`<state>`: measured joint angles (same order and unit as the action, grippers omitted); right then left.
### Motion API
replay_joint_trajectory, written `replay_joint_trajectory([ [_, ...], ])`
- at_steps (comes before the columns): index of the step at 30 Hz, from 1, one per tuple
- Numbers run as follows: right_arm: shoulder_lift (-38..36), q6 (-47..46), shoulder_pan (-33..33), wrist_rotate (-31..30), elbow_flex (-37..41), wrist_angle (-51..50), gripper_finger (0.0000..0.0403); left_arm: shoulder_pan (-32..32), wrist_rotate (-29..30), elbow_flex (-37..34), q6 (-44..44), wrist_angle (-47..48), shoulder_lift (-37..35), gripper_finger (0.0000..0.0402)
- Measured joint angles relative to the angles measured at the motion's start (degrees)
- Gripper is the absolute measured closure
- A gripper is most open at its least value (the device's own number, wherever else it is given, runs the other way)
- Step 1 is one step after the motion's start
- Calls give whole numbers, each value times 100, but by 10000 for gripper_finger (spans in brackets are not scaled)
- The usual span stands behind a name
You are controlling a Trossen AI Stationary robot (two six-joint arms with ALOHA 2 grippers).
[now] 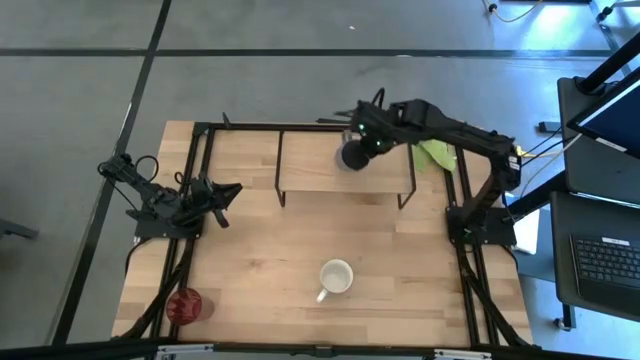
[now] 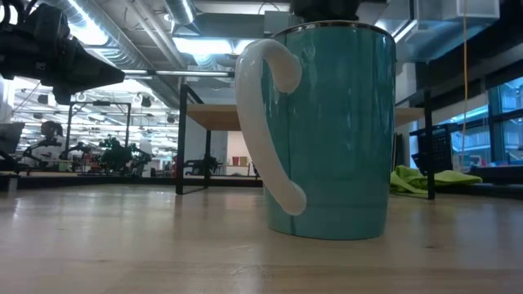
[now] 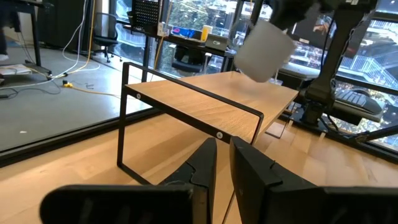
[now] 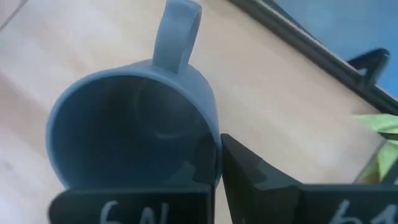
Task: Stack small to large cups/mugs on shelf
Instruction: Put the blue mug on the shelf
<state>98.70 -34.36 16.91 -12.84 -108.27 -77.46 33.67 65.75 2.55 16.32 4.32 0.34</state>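
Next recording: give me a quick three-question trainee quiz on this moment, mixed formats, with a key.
1. True or false: the right gripper holds the grey mug over the shelf.
2. Which vessel stands nearest the table's front left corner? A) teal mug B) red tumbler C) grey mug
3. Fill in: the left gripper holds ____.

Key: 1 true; 2 B; 3 nothing.

Green cloth (image 1: 436, 153) on table (image 1: 400, 300); laptop (image 1: 608, 262) beside.
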Motion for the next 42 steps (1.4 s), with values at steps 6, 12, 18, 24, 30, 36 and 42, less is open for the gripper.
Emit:
replay_joint_trajectory([
  [6, 76, -128, 411, 396, 0, -151, 384, 0, -1, 0, 0, 0, 0, 360],
  [12, 169, -269, 431, 876, 7, -303, 384, 0, -1, 0, 2, 0, -2, 360],
  [18, 240, -245, 418, 993, 7, -497, 378, -2, 1, 0, 0, 0, -1, 360],
  [24, 238, -87, 418, 996, 7, -347, 347, -2, 1, 0, 0, 0, -2, 360],
  [30, 238, 79, 353, 994, 7, -77, 315, 0, -1, 0, 2, 0, -2, 360],
  [36, 172, 294, 298, 864, 7, 263, 300, 0, 1, 0, 2, 0, 0, 360],
  [42, 8, 387, 251, 793, 4, 704, 299, -1, -1, 0, 0, 0, 0, 360],
])
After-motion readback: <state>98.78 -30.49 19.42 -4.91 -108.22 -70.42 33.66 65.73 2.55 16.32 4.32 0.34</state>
